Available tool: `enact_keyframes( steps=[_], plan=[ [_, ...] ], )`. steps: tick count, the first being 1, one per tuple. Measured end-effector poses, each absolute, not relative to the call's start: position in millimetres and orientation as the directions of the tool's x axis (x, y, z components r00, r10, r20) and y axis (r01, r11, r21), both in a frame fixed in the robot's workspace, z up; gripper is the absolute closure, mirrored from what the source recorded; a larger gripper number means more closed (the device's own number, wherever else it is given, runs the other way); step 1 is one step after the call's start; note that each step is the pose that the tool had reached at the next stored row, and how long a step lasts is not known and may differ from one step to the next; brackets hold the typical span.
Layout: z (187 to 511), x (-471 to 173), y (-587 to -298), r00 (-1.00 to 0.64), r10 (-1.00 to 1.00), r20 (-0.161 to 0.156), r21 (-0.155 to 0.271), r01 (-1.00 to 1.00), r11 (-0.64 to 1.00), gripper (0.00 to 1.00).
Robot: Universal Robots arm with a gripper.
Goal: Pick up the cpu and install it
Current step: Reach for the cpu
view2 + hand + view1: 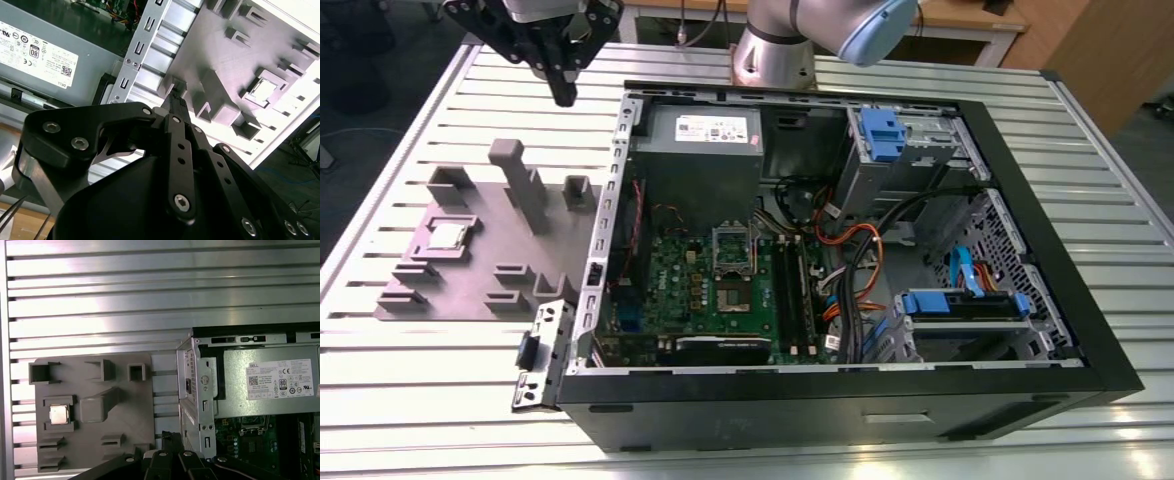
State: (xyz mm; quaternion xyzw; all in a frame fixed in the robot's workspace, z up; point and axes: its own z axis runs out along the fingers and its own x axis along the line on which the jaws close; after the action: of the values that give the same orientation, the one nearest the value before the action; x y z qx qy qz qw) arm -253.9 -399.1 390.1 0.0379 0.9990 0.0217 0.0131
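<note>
Bright light, perhaps overhead, glares off table (150, 290).

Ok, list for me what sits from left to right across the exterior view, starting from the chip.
cpu → tall grey post → green circuit board → lower blue drive bracket

gripper (564, 95) cut off atop exterior view; computer case (240, 332) cropped, first wrist view
</note>
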Motion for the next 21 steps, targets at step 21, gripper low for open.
enact_keyframes(
  steps=[21],
  plan=[
    [389.7,-274.8,-399.1,-0.997,0.076,-0.024,0.044,0.075,0.996,0.89]
  ],
)
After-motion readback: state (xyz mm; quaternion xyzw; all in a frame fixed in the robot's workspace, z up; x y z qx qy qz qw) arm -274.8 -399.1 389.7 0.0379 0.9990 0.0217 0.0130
